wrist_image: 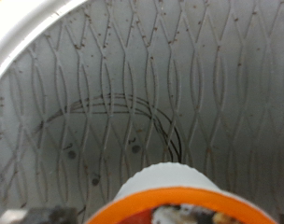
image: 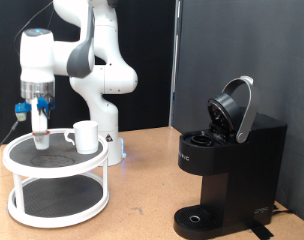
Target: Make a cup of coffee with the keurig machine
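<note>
My gripper [image: 41, 130] hangs over the top shelf of a white two-tier round rack [image: 22, 160] at the exterior view's left. It is shut on a small white pod with an orange-rimmed lid [wrist_image: 170, 191], held just above the mesh shelf. The pod fills the wrist view's lower edge. The cup [image: 85, 136], a small white mug, stands on the same shelf just to the gripper's right. The keurig machine [image: 227, 170], black and boxy, stands at the exterior view's right with its top lid [image: 235, 108] swung up and open. Its drip tray [image: 198, 217] holds nothing.
The rack's mesh top [wrist_image: 133, 84] has a white rim [wrist_image: 21, 37]. The rack's lower shelf [image: 54, 200] shows nothing on it. The arm's white base [image: 102, 100] stands behind the rack. A black curtain backs the wooden table [image: 142, 200].
</note>
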Action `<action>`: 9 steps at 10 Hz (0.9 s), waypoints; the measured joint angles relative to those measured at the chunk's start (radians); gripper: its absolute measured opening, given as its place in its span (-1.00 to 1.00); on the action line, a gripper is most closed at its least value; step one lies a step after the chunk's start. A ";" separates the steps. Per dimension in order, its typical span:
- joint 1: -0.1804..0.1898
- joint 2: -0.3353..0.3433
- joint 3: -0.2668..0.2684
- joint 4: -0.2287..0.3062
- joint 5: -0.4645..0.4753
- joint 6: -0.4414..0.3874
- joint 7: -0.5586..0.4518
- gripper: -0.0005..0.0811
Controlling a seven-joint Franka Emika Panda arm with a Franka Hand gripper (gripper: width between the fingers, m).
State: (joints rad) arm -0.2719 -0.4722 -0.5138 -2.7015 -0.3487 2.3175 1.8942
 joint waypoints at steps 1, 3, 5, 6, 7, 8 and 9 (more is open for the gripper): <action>0.000 -0.032 0.002 0.010 0.004 -0.038 0.000 -0.06; 0.007 -0.029 -0.003 0.007 0.038 -0.039 -0.012 -0.06; 0.049 -0.042 -0.027 0.037 0.181 -0.098 -0.082 -0.06; 0.073 -0.052 -0.032 0.068 0.251 -0.147 -0.101 -0.06; 0.096 -0.063 -0.033 0.098 0.321 -0.185 -0.106 -0.06; 0.122 -0.073 -0.032 0.121 0.392 -0.207 -0.106 -0.06; 0.146 -0.081 -0.025 0.135 0.442 -0.229 -0.096 -0.06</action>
State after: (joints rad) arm -0.1262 -0.5531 -0.5391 -2.5663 0.0934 2.0886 1.7985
